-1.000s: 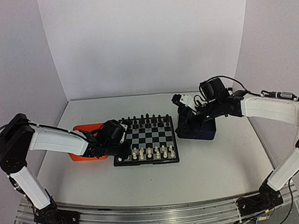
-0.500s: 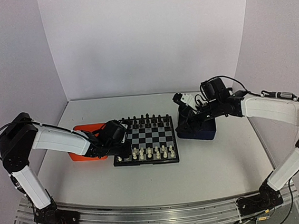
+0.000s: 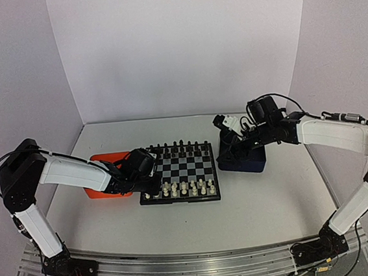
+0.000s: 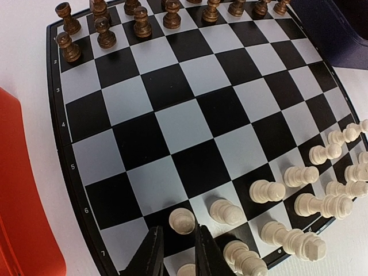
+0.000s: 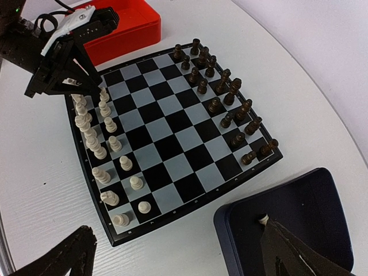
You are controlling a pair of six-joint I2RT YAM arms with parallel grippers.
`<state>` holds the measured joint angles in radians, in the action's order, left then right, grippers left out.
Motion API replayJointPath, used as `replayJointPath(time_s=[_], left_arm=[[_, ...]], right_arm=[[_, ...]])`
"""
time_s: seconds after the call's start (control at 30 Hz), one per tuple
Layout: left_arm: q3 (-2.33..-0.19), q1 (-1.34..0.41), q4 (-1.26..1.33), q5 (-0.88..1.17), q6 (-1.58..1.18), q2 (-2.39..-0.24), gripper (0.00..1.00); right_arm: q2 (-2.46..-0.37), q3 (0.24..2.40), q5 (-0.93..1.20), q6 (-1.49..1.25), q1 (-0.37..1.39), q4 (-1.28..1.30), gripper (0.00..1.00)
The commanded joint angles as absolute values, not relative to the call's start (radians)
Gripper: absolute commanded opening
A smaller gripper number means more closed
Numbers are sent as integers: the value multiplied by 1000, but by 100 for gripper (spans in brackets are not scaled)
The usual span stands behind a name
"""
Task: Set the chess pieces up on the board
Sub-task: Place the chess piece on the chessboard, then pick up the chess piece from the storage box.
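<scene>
Cream-white chess pieces (image 4: 266, 190): seven in the row just ahead of the left gripper (image 4: 176, 230), rear rank too crowded to count, all on the board (image 4: 172, 123) but one in the blue tray. Dark pieces (image 5: 214, 105): sixteen, along the edge farthest from it. Left gripper: narrowly parted astride one cream piece (image 4: 187, 270), grip indeterminable. Right gripper (image 5: 177, 225): spread wide, empty, over blue tray (image 5: 310, 201).

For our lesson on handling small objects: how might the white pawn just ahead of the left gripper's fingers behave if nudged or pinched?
The white pawn stands taller than its base is wide, so a nudge could tip it. Its rounded head may slip between narrow fingers. It looks rigid, likely light.
</scene>
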<state>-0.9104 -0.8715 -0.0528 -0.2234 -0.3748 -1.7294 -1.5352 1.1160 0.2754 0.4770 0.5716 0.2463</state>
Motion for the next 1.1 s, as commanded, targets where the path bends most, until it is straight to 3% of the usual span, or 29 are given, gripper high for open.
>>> replayJointPath(time_s=[0.0,0.23,0.47,0.53,0.7,0.93,1.07], left_arm=[[-932,-876,-91,-221,-373,-1722,21],[-971,-876,-80,-272,-366,-1706,25],[-1080,-876,-142,-394,-390,-1664,32],[-1105,-876,-155,-415,-401,-1632,41],[-1153,-863,-110,-481,-406,-1558,98],[-1304,-671,-27,-243,-388,-1660,100],[-1454,-601,-33,-200,-359,-1783,100]], right_arm=[[-1540,1119,271,472,566,222,98],[-1546,1140,244,417,559,211,98],[-1575,1187,133,193,486,183,98],[-1591,1197,85,140,463,184,98],[-1662,1215,-7,89,411,193,98],[-1823,1337,85,136,359,281,98],[-1938,1498,22,154,357,460,98]])
